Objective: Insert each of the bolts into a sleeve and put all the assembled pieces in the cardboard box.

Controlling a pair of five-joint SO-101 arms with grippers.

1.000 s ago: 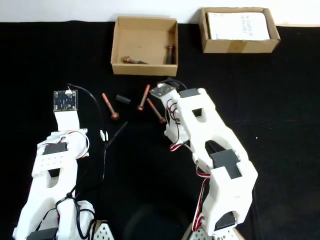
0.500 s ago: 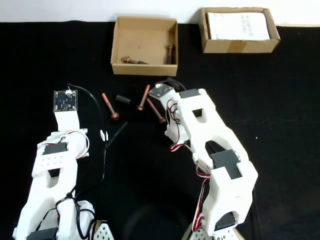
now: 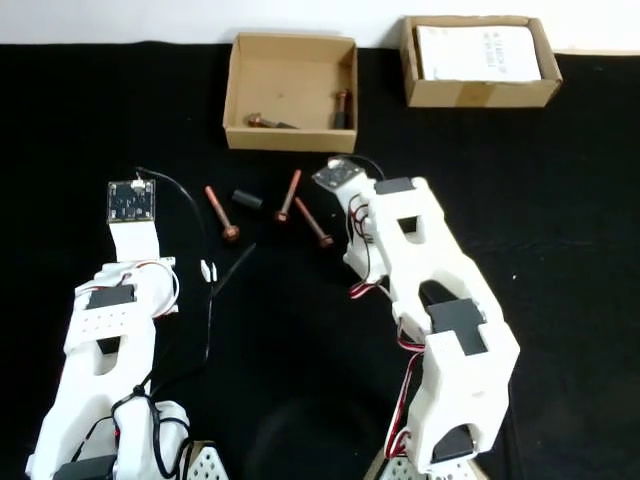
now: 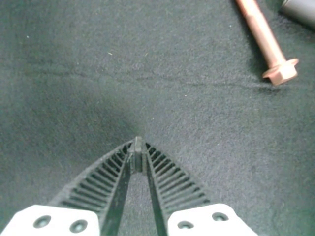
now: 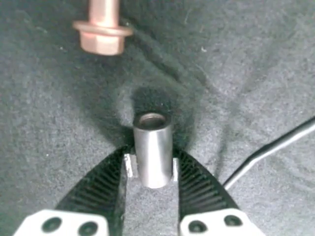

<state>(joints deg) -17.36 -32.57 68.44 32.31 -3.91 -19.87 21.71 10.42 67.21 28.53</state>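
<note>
A black cloth (image 3: pixel 560 200) covers the table. At its far edge the cardboard box (image 3: pixel 288 138) already holds two assembled pieces (image 3: pixel 262 121), and a second box (image 3: pixel 480 92) with papers sits further along. The right gripper (image 5: pixel 151 166) has its fingers clamped on a sleeve (image 5: pixel 153 142), gripping its lower half so the open bore stays free. The left gripper (image 4: pixel 138 151) hangs low over the cloth, fingers together with nothing between them. Three bolts lie loose just short of the cardboard box: the first bolt (image 3: pixel 220 212) beside a spare sleeve (image 3: pixel 247 198), then the second bolt (image 3: pixel 289 195) and the third bolt (image 3: pixel 313 222). The sleeve looks like a smooth, rigid, light tube, so it may tilt or slip in a loose grip. The bolts look stiff and light, and are best taken on the shank near the head, leaving the tip free.
</note>
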